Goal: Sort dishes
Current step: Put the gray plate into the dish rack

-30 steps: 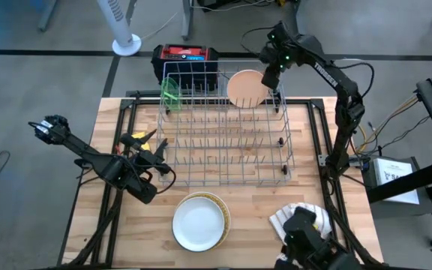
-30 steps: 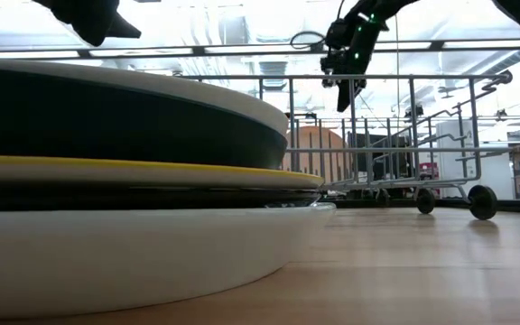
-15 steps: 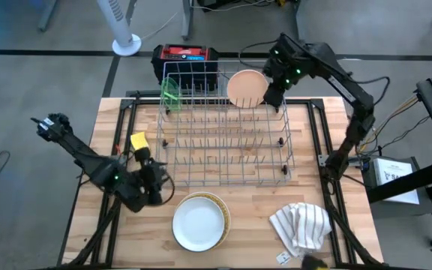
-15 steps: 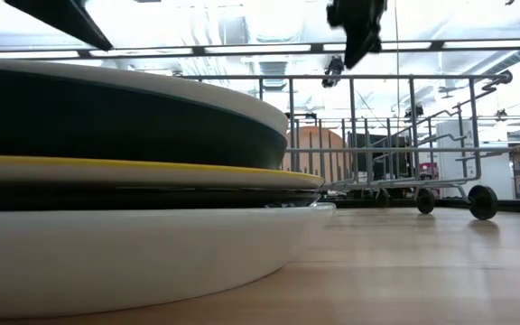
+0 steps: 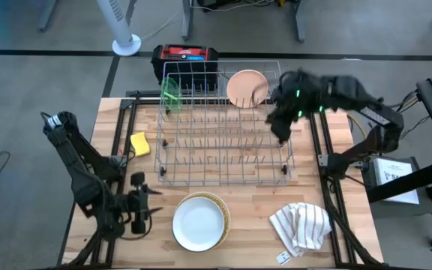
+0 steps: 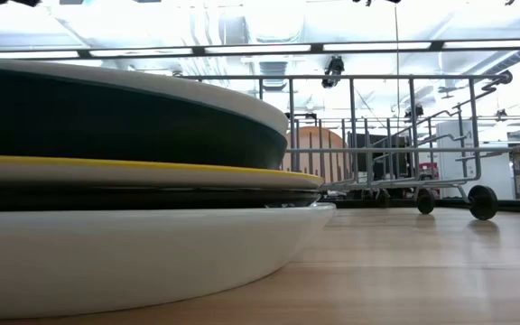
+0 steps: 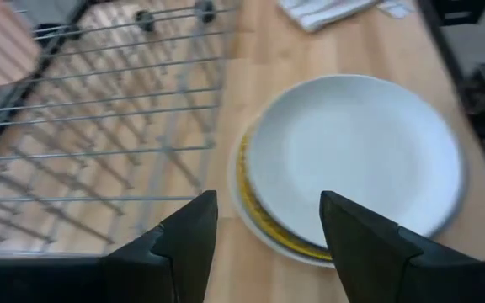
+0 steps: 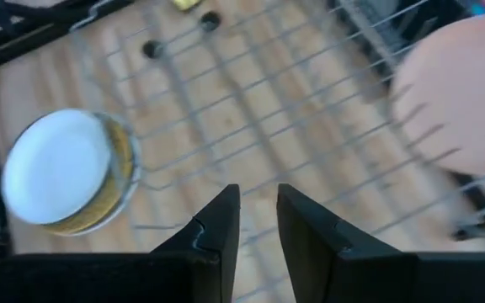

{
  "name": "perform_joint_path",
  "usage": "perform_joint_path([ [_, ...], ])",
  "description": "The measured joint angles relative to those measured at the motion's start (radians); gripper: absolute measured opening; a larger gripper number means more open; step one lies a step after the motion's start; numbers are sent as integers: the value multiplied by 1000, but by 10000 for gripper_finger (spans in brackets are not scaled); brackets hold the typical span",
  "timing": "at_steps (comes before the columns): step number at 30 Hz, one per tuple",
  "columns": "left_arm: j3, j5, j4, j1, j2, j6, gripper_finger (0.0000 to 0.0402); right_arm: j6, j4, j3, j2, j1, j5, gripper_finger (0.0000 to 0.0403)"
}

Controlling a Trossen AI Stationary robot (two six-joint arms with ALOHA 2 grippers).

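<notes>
Hovering beside plate stack [image 5: 199,222]: left hand [image 5: 142,213]

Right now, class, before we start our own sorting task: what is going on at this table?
A two-armed robot is sorting dishes into a wire rack. A peach plate and a green dish already stand at the rack's far end. The right claw hangs over the rack, holding nothing. The left claw, open and empty, is beside the stack of plates waiting on the table's near side. A yellow sponge and a cloth lie aside.
</notes>
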Motion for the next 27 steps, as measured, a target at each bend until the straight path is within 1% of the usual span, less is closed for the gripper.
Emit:
perform_joint_path([
  [6,0,-2,46,-72,119,-65,182,200,92,-149,-15,275,129,97],
  [12,4,-2,70,-113,227,-189,169,373,191,-235,-4,473,210,118],
  [17,61,-4,70,-121,325,-208,164,476,275,-295,-4,589,260,131],
  [19,88,-20,71,-121,368,-201,164,511,285,-307,0,630,298,133],
  [23,149,-65,62,-121,455,-181,164,558,295,-313,22,691,344,130],
  [27,216,-91,42,-121,530,-183,164,601,298,-313,50,729,350,124],
])
